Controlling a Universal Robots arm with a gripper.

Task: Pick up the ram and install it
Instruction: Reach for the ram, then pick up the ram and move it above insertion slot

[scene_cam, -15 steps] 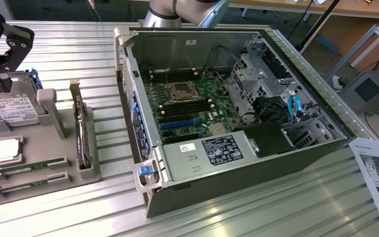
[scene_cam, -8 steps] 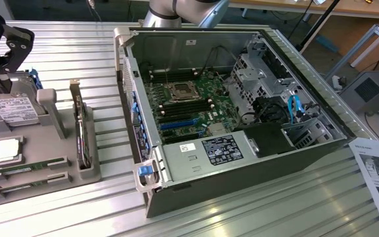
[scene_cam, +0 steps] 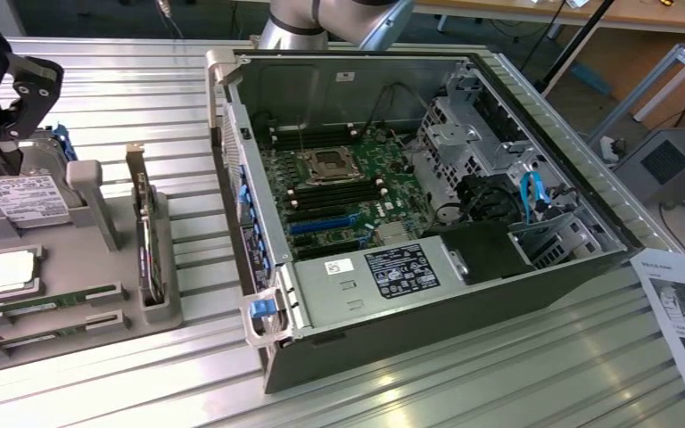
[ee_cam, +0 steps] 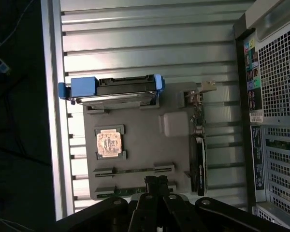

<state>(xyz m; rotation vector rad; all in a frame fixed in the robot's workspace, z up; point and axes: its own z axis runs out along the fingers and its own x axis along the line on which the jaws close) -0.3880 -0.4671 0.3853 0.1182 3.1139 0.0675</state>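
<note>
Ribbed aluminium table (scene_cam: 104,71) carries a grey parts fixture (ee_cam: 140,145) at the exterior view's left and an open computer case (scene_cam: 438,321) beside it, lid off, with the motherboard memory slots (scene_cam: 331,192) exposed. Fixture contents noted: a hard drive (scene_cam: 28,196) with blue rails, a square silver processor (scene_cam: 7,272), an expansion card (scene_cam: 146,241) standing on edge, and two green sticks seated on edge in parallel grooves. The ram (scene_cam: 51,299) lies in these grooves along the fixture's near edge in the exterior view, well apart from the case and not yet lifted. The end effector (scene_cam: 12,147) hangs above the fixture, clenched with its fingers together and grasping nothing. In the wrist view the end effector (ee_cam: 157,182) lines up close to the outer stick of ram (ee_cam: 118,193), but its height above the stick cannot be judged. Assessment of handling: the ram is judged very light, stiff and thin, with smooth faces that could slip in a narrow pinch. It is brittle under bending, and its small chips and contact edge are easily damaged. Recommended hold: across the two flat faces along the exposed upper edge, near mid-length so the stick stays level. Keep clear of the lower contact edge, and use only modest squeeze. Risk noted: an off-centre hold would let the stick tilt and bind in its groove.
</note>
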